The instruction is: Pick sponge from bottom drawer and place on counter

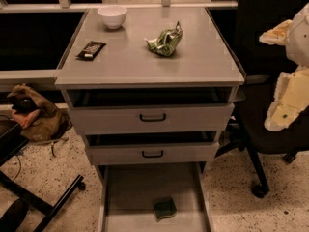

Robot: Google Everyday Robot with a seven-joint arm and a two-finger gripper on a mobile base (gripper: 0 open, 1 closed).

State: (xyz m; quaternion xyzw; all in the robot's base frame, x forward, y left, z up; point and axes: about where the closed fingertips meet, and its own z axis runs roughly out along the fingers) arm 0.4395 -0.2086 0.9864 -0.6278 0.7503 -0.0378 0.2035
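Observation:
The sponge [165,209], a small dark green pad with a pale edge, lies flat on the grey floor of the bottom drawer [125,197], near its front middle. That drawer is pulled far out at floor level. The counter [145,57] is the light-grey top of the cabinet above it. My gripper [289,95] shows as pale cream and yellowish parts at the right edge of the view. It hangs beside the cabinet well above counter height, well above and to the right of the sponge, touching nothing.
On the counter stand a white bowl [112,16], a black candy wrapper [91,50] and a crumpled green foil bag [165,40]. Two upper drawers with black handles [152,117] are partly open. A black chair [263,129] stands right, a bag [34,115] and a chair base [43,197] left.

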